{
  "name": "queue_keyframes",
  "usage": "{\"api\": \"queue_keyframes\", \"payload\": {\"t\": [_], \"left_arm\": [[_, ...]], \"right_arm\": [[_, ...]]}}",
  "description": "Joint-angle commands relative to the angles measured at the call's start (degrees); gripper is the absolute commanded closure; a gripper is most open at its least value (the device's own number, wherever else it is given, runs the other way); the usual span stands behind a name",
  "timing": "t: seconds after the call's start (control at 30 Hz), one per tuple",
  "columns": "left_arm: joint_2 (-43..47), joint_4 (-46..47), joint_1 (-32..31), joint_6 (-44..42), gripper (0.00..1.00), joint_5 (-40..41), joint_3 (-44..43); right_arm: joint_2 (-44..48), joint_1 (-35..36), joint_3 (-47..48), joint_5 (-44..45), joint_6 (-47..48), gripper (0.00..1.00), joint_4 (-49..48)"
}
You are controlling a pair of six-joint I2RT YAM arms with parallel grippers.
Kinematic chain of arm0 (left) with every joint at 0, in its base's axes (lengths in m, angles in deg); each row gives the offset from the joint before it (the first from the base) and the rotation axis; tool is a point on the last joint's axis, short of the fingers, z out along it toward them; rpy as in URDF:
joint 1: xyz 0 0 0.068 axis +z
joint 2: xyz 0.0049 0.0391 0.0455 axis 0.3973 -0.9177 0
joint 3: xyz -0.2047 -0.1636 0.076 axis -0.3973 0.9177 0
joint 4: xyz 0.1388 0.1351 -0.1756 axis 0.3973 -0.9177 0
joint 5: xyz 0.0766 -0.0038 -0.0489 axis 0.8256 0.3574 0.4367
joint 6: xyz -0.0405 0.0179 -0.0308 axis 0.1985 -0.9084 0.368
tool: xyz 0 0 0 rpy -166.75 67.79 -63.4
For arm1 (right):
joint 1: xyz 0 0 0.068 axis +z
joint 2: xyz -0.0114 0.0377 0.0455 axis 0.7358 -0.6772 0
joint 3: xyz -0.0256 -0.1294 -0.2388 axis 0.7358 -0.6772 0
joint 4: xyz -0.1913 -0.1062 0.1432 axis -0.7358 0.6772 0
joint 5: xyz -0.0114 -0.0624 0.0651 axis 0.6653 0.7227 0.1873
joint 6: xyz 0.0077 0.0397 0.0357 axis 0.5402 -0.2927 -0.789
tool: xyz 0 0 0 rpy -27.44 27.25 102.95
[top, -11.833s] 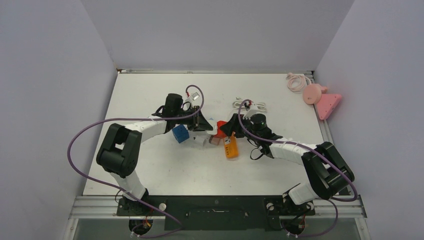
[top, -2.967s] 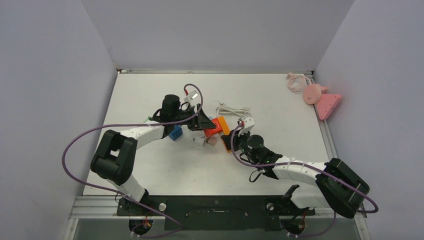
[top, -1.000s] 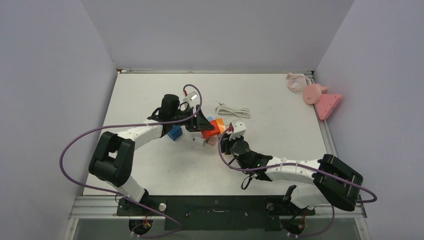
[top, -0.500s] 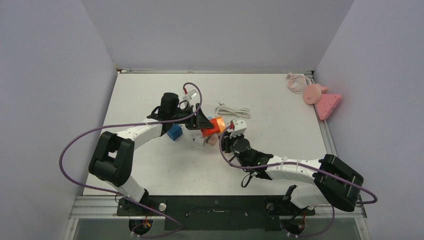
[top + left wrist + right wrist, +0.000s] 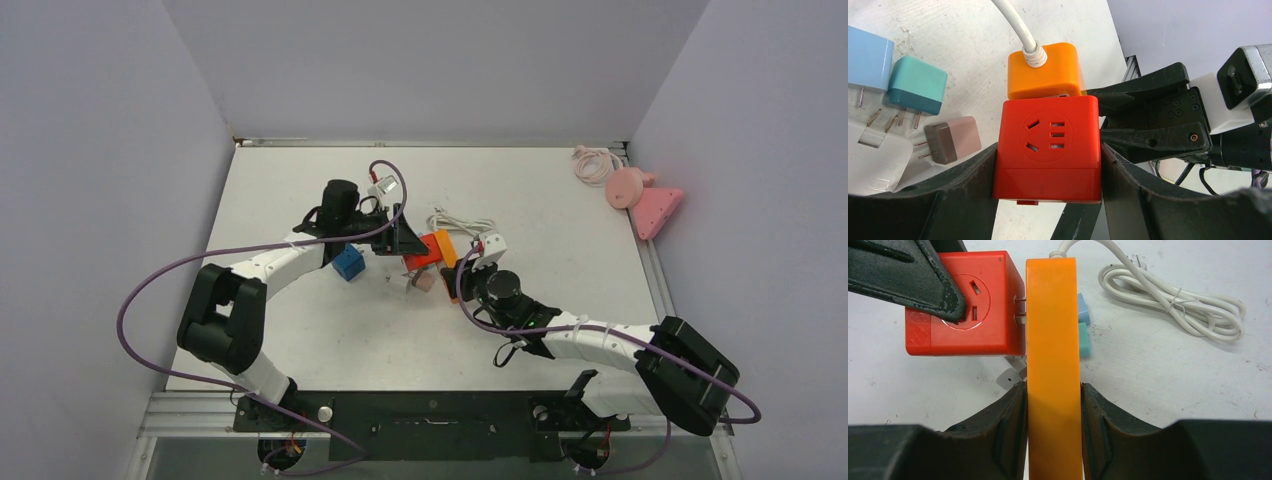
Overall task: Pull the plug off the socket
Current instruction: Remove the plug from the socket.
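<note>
My left gripper (image 5: 1048,165) is shut on the sides of the red cube socket (image 5: 1050,145) and holds it above the table. An orange power strip with a white cable sits against the socket's far face. The socket's metal prongs (image 5: 1019,310) show in a narrow gap between the two. The right gripper (image 5: 1054,390) is shut on the strip's flat sides. In the top view the socket (image 5: 425,250) and the strip (image 5: 446,248) hang mid-table between the left gripper (image 5: 410,245) and the right gripper (image 5: 458,270).
The strip's white cable lies coiled (image 5: 465,222) just behind it. Below the socket lie loose adapters: light blue (image 5: 868,60), teal (image 5: 915,85) and brown-pink (image 5: 953,140). A blue cube (image 5: 348,263) rests by the left arm. Pink items (image 5: 645,200) lie off the table's far right edge.
Over the last second the right wrist has swung to the right and both grippers have carried the socket and strip slightly right and away. Both grips are unchanged.
</note>
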Motion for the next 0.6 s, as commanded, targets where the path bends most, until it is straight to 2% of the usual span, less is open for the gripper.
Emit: {"api": "queue_keyframes", "payload": {"t": [0.0,0.27,0.57], "left_arm": [[2.3,0.53,0.84,-1.24,1.0,3.16,0.16],[0.7,2.84,0.84,2.71,1.0,5.3,1.77],[2.03,1.55,1.63,1.41,1.0,8.76,1.68]], "right_arm": [[2.03,-0.56,0.92,10.31,-0.43,0.95,-3.07],[-0.94,5.65,4.2,22.51,2.26,0.95,0.73],[-1.27,5.24,4.13,19.64,0.85,0.95,-0.15]]}}
